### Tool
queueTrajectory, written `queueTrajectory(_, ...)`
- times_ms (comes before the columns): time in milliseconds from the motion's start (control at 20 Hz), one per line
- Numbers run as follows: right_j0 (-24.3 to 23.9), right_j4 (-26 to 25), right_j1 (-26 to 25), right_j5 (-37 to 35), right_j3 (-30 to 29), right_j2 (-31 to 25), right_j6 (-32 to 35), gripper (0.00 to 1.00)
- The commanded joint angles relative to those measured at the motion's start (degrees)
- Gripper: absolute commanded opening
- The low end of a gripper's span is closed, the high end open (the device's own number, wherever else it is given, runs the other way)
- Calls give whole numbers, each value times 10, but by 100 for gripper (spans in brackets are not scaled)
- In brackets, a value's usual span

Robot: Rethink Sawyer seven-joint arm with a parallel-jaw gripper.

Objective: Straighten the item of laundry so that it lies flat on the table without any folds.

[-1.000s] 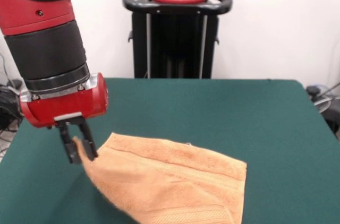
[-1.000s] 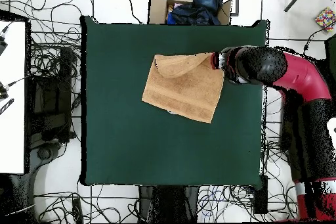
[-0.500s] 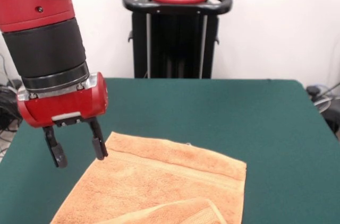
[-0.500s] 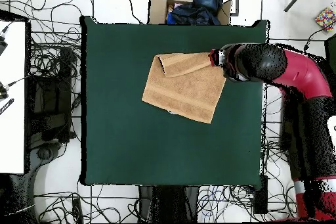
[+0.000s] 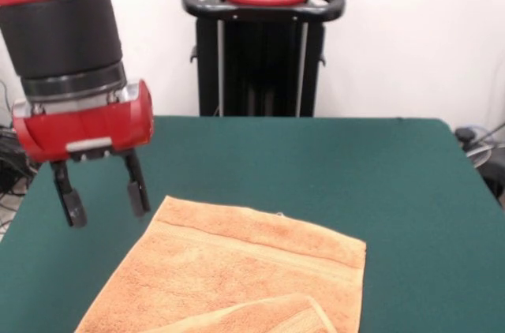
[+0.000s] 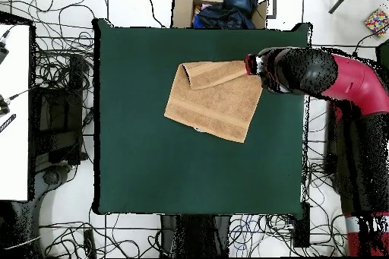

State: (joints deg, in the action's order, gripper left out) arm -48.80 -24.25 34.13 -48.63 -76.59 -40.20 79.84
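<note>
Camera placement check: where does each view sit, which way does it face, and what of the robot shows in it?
Front view: sits low across the table, faces the pedestal; shows the arm's wrist and open end effector raised beside the towel.
Overhead view: above the table, looking straight down; shows the arm reaching in from the right, end effector at the towel's edge, a box of clothes beyond.
Shared: table, towel with one folded strip, end effector.

A robotics lab: the large rectangular bench topped with dark green felt (image 6: pixel 152 157) stands on a pale floor strewn with tangled black cables (image 6: pixel 57 81). Beside it are a black metal pedestal with a red ring cap (image 5: pixel 263 41), an open cardboard box of dark cloth (image 6: pixel 220 7) and a bare white wall (image 5: pixel 394 33).
</note>
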Motion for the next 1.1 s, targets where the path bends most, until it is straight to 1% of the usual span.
queueTrajectory(50,34,9,66,-10,-127,2,14,100)
queueTrajectory(200,48,15,82,15,-162,6,55,100)
queueTrajectory(400,69,22,93,48,-187,21,105,100)
queueTrajectory(650,115,15,106,101,-193,78,187,100)
queueTrajectory(700,121,21,103,99,-191,88,196,100)
queueTrajectory(1100,142,49,85,115,-177,115,172,100)
